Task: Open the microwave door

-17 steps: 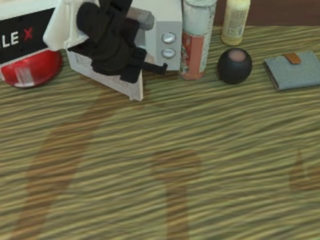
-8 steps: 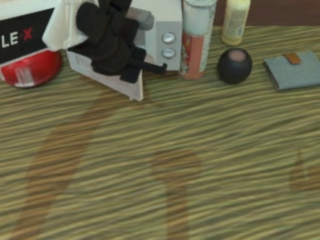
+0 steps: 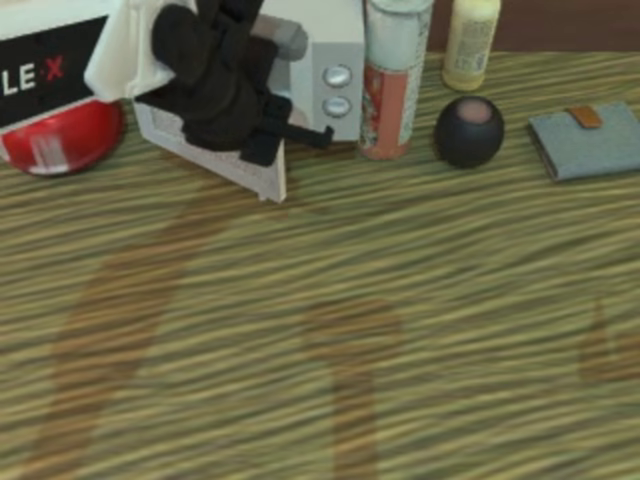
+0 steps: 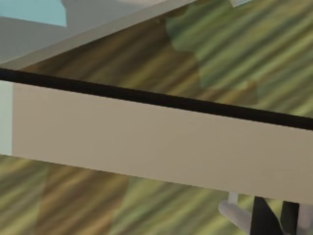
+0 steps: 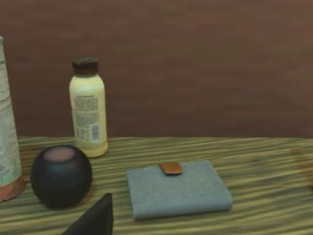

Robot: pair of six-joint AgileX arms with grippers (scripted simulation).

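Note:
The white microwave stands at the table's back left, its two silver knobs facing front. The microwave door stands swung out from the body at an angle, its free edge toward the table's front. My left gripper sits at that free edge, and the arm hides the door's upper part. In the left wrist view the door crosses the frame as a pale slab. The thin handle runs under it, and my left gripper is shut on it. My right gripper is out of the top view, low near the table's right side.
A red rounded object lies left of the microwave. To its right stand a tall can, a yellow bottle, a black ball and a grey wallet. The striped tabletop spreads toward the front.

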